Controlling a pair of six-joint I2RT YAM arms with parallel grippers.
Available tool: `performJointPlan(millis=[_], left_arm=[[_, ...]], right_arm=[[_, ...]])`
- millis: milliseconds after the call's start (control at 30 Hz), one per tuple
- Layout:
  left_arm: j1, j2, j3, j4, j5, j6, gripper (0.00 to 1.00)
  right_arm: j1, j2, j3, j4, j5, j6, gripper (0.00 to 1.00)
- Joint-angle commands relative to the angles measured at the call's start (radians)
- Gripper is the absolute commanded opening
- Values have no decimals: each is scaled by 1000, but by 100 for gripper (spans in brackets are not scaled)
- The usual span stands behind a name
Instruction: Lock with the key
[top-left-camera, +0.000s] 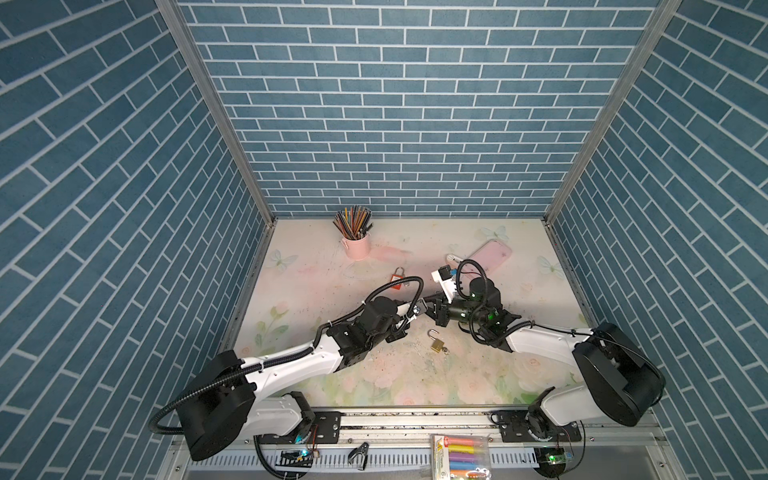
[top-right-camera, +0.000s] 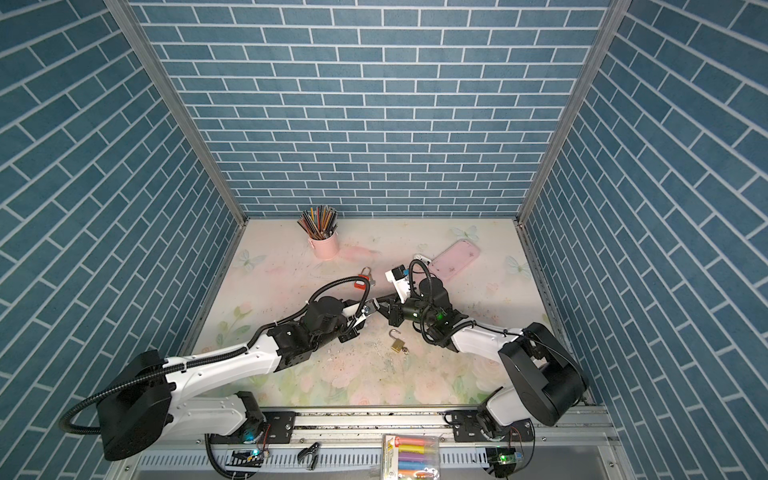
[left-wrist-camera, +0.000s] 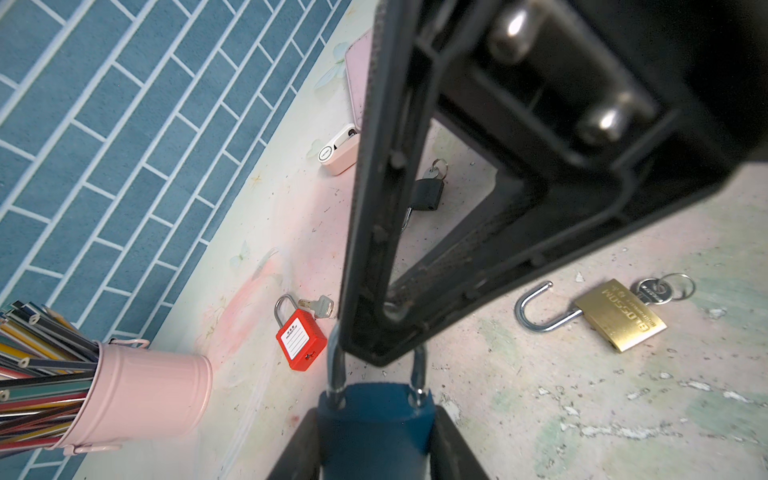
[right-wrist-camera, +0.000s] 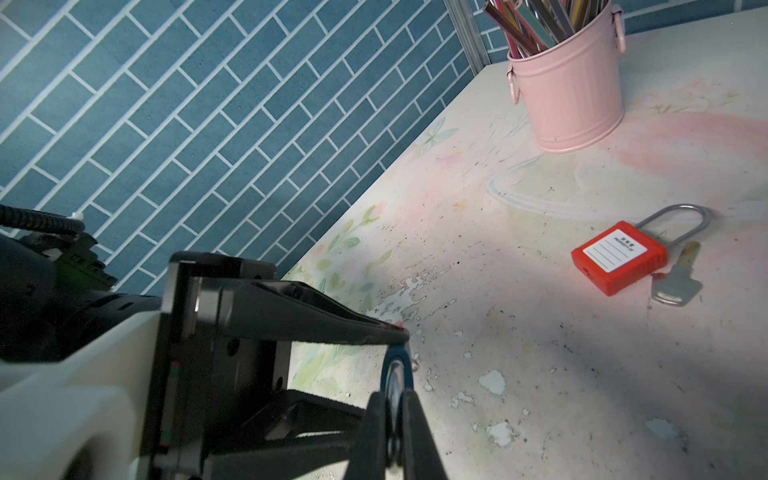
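**Blue padlock (left-wrist-camera: 374, 436) gripped in L claw (left-wrist-camera: 376, 415), R claw (right-wrist-camera: 393, 419) pinched at its shackle**

The lock hangs off the mat (top-left-camera: 307, 291), body squeezed btw my L fingers, shackle pointing away from that wrist. Both shackle legs reach the body top; can't tell if it's clicked home. My R claw meets it tip to tip from the opp. side. Its fingers are pressed together on a sliver of bright metal, the shackle as far as I can tell. R claw's tip covers the shackle's bend in the left wrist view. The keyhole end sits hidden btw my L fingers, so I can't tell whether a key is in it.

Places vs. the pink bucket (top-left-camera: 357, 247), full of pencils (top-left-camera: 352, 222) at the back of the mat:
- Held lock: well toward my base from the bucket, a bit right.
- Red padlock (top-left-camera: 397, 279): btw bucket and claws, shackle shut, loose key (right-wrist-camera: 677, 282) right against it. My L arm's cable (top-left-camera: 417, 286) arcs across it in both top views.
- Brass padlock (top-left-camera: 436, 344): farther from the bucket than the claws, on the mat just base-side of them. Shackle swung open, ringed key (left-wrist-camera: 660, 289) in its end.
- Pink phone case (top-left-camera: 492, 253): right of the bucket, w/ a small pink-white gadget (top-left-camera: 453, 258) just beside it.
- Black padlock (left-wrist-camera: 428, 193): shows only in the left wrist view, past R claw's finger frame. Its place vs. the bucket I can't tell.
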Motion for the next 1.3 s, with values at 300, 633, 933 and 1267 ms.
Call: performJointPlan(millis=[300, 633, 933, 1267], left_arm=[[8, -58, 207, 557, 169, -44, 0], [19, -43, 219, 601, 195, -47, 0], [32, -23, 213, 663, 201, -65, 0], [36, -67, 117, 609, 168, -98, 0]], right_arm=[[108, 159, -60, -162, -126, 24, 0], [141, 199, -93, -88, -114, 57, 0], [163, 248, -89, -62, -114, 71, 0], [140, 179, -58, -154, -88, 38, 0]])
